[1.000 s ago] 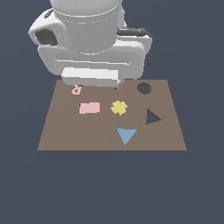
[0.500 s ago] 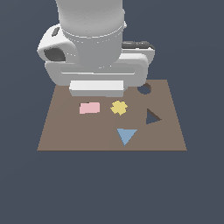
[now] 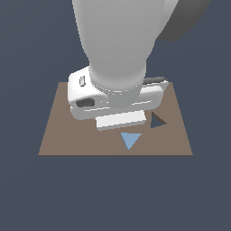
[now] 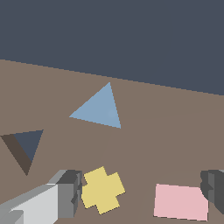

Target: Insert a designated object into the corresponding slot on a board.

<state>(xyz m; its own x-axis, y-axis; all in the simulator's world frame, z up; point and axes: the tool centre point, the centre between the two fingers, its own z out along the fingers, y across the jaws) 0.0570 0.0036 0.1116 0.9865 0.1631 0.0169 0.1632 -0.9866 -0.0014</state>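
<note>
Your gripper (image 4: 140, 192) stands wide open and holds nothing: in the wrist view one grey fingertip (image 4: 70, 192) sits just beside the yellow jagged blob (image 4: 102, 190) and the other beside the flat pink rectangle (image 4: 181, 202), so both pieces lie between the fingers. The small flat light-blue triangle (image 4: 99, 108) you need lies loose on the flat brown rectangular board (image 3: 58, 131), beyond the fingers and apart from them. In the exterior view it sits near the board's front edge (image 3: 131, 140), with the dark triangle-shaped cut-out (image 3: 158, 121) close by, toward that view's right and a little further back.

The likely risk: if you descend or close here, you would catch the yellow or pink piece instead, since the fingers straddle those. You may also nudge the triangle off its heading, so its corners would not line up with the slot. The arm's bulk hides much of the board in the exterior view, making alignment hard to judge there.

Counted: one blue triangle, one triangular slot, one yellow piece, one pink rectangle, one board
</note>
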